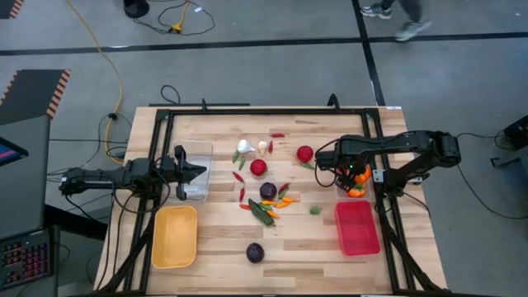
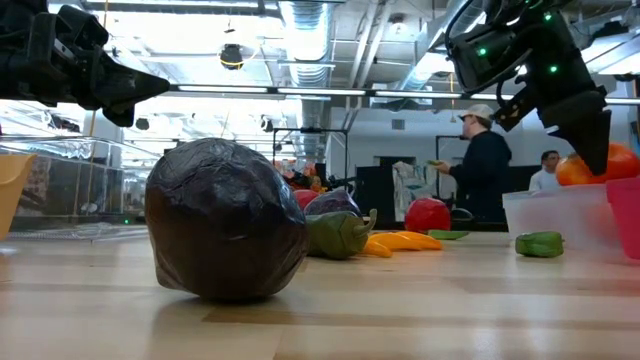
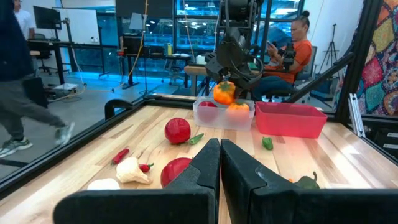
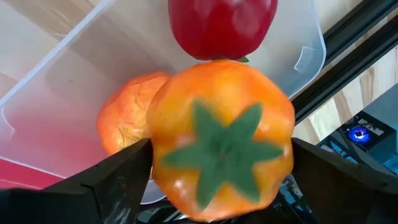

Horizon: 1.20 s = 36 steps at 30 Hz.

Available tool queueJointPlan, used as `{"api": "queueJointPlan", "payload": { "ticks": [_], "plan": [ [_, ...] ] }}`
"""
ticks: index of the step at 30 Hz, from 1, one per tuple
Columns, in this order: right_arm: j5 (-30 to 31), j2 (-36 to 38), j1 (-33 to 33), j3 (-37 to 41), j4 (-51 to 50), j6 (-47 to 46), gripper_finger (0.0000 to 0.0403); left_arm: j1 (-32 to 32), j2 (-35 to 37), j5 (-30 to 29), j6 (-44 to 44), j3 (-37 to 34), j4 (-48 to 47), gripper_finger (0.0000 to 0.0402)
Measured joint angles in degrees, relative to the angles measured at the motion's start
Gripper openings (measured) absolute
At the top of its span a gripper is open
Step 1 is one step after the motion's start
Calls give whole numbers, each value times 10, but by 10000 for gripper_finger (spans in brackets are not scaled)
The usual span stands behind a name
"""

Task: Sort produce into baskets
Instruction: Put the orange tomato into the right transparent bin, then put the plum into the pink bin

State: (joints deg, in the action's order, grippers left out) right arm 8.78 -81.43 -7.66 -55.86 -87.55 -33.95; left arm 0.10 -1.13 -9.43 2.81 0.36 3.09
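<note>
My right gripper [image 1: 353, 180] is shut on an orange pepper [image 4: 221, 137] just above a clear bin [image 3: 224, 117] at the table's right. That bin holds a red vegetable [image 4: 222, 25] and another orange pepper [image 4: 124, 118]. The red bin [image 1: 357, 227] lies beside it on the near side. My left gripper [image 3: 221, 163] is shut and empty, over a second clear bin [image 1: 198, 169] at the table's left. The yellow bin [image 1: 175, 237] lies near of it. Tomatoes [image 1: 258, 167], garlic [image 1: 245, 147], chillies [image 1: 280, 200] and dark purple rounds [image 1: 255, 252] lie on the table's middle. My right gripper pinches the orange pepper between its two fingers [image 4: 118, 180], on two opposite sides of its body [image 4: 163, 163]. The green stem end faces up toward the wrist. The fingers come from above, pointing down. The pepper is lifted clear, just above the clear bin's rim [image 3: 214, 113].
A green pepper [image 1: 315, 210] lies between the produce pile and the red bin. A black frame [image 1: 272, 111] runs around the table's edges. People [image 3: 289, 53] sit and stand in the room beyond the table.
</note>
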Motion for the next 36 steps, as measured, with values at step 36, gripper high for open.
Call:
{"api": "queueJointPlan", "payload": {
  "ticks": [36],
  "plan": [
    [-12, 4, 6, -170, 280, 0, 396, 0, 0, 0, -17, 0, 0, 0]
  ]
}}
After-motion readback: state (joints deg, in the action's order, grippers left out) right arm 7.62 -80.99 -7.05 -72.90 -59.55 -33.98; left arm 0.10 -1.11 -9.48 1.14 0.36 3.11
